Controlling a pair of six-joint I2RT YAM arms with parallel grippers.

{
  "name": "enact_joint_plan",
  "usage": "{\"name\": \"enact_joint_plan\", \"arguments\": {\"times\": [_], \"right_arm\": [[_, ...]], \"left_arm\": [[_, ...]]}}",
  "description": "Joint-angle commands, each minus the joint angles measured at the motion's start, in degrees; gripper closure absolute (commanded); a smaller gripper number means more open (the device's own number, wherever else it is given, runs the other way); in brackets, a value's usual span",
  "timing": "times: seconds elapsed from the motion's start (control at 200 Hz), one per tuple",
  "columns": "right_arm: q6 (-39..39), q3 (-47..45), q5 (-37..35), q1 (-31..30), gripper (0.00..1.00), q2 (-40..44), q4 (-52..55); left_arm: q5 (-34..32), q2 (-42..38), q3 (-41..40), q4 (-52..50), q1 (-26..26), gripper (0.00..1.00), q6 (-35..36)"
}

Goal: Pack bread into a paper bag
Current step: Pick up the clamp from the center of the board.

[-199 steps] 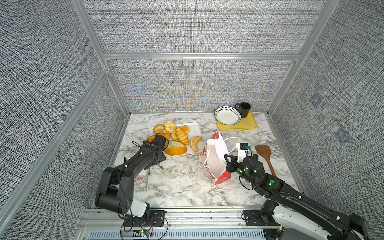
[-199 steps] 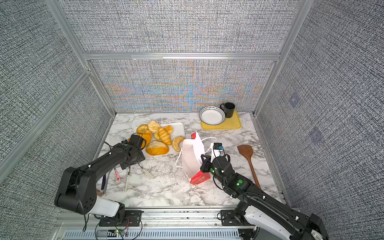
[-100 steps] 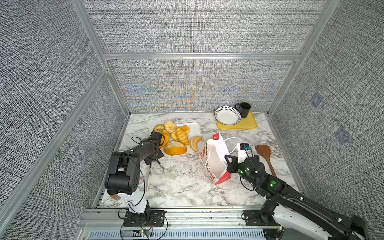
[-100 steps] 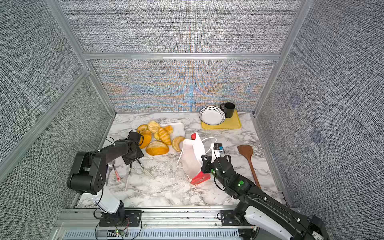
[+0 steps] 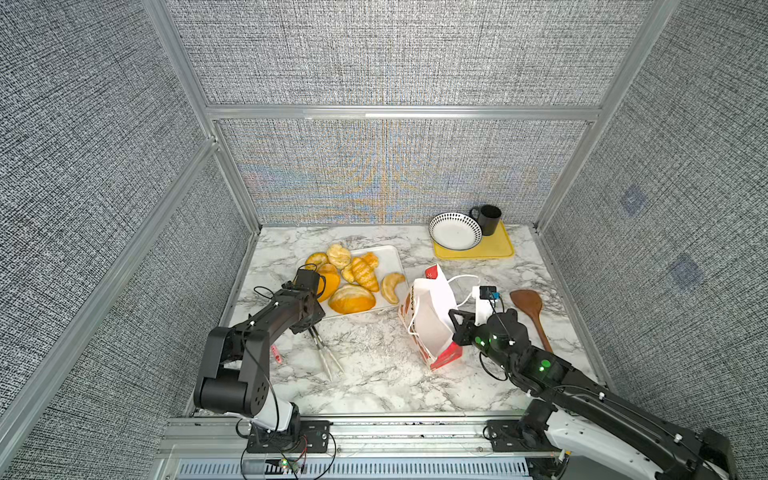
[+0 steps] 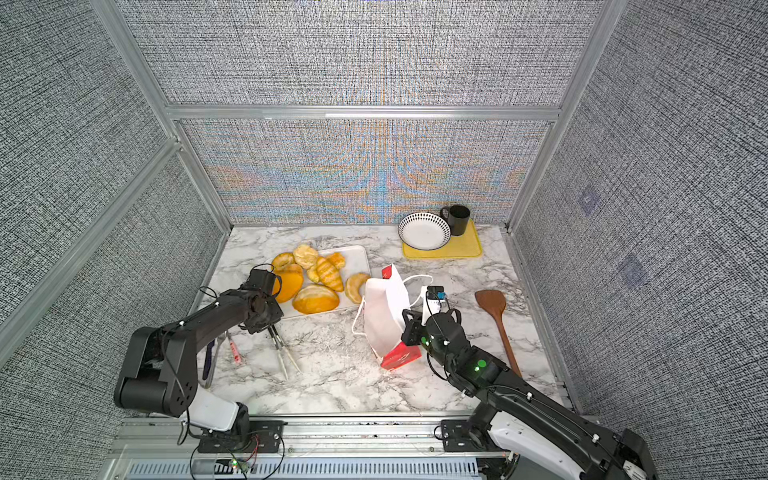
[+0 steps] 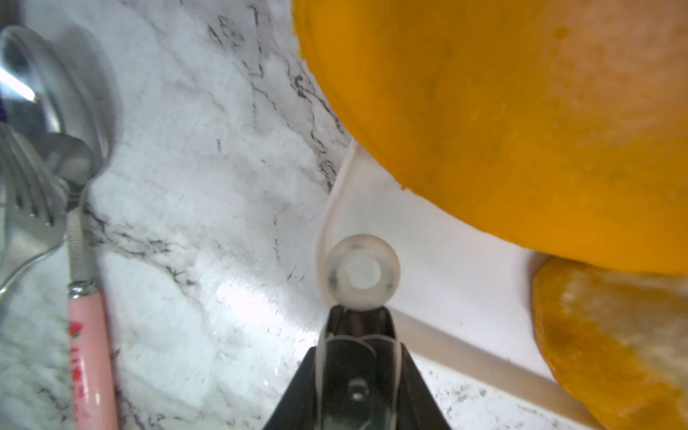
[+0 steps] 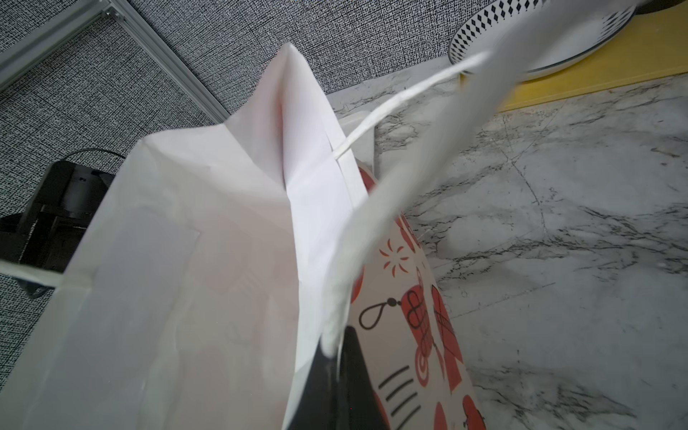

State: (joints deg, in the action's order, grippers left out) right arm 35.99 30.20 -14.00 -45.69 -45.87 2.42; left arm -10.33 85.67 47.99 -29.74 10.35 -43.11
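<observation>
Several pieces of bread (image 5: 351, 299) lie on a white tray (image 5: 390, 257) at the back left: rolls, croissants and an oval loaf. My left gripper (image 7: 359, 309) points down at the tray's near left corner. Its jaws stand a narrow gap apart and hold no bread. An orange roll (image 7: 521, 130) lies just beyond its tip. In both top views the left wrist (image 5: 301, 305) hides the fingers. The paper bag (image 5: 428, 320) (image 6: 384, 316) stands mid-table and leans left, mouth open. My right gripper (image 8: 335, 350) (image 5: 455, 328) is shut on the bag's right rim (image 8: 320, 260).
Metal tongs (image 5: 328, 357) lie in front of the tray. A spoon (image 7: 56, 104), a fork (image 7: 26, 193) and a pink-handled utensil (image 7: 87, 353) lie at the left edge. A wooden spatula (image 5: 530, 307) lies right of the bag. At back right, a yellow tray (image 5: 494, 249) carries a bowl (image 5: 455, 230) and a black mug (image 5: 490, 219).
The left arm's gripper came down a little and closed most of the way while its wrist stayed at the tray's left end. The right arm and the bag have not moved.
</observation>
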Motion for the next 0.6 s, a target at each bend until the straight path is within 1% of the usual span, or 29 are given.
{"name": "enact_joint_plan", "arguments": {"times": [0.0,0.085,0.23,0.36,0.49,0.596], "right_arm": [[-0.46,0.38,0.42,-0.06,1.00,-0.62,3.33],[-0.41,0.57,0.55,-0.04,1.00,-0.96,3.30],[-0.47,0.91,0.55,-0.05,1.00,-1.84,3.01],[-0.57,1.01,0.48,-0.07,1.00,-2.87,2.27],[-0.81,1.87,0.55,-0.07,1.00,-4.61,1.89],[-1.30,2.88,0.08,-0.01,1.00,-5.41,1.87]], "left_arm": [[1.30,-3.08,-0.39,-1.20,0.61,0.80,-0.57],[1.64,-6.16,-0.55,-1.66,1.57,0.82,-0.66],[1.21,-11.79,0.47,-2.23,4.41,0.82,-0.58],[-2.81,-15.91,3.24,-0.74,7.02,0.83,-0.25],[-4.27,-16.94,5.80,4.83,7.34,0.84,0.69],[-6.05,-15.24,7.16,12.03,7.58,0.84,1.45]]}}
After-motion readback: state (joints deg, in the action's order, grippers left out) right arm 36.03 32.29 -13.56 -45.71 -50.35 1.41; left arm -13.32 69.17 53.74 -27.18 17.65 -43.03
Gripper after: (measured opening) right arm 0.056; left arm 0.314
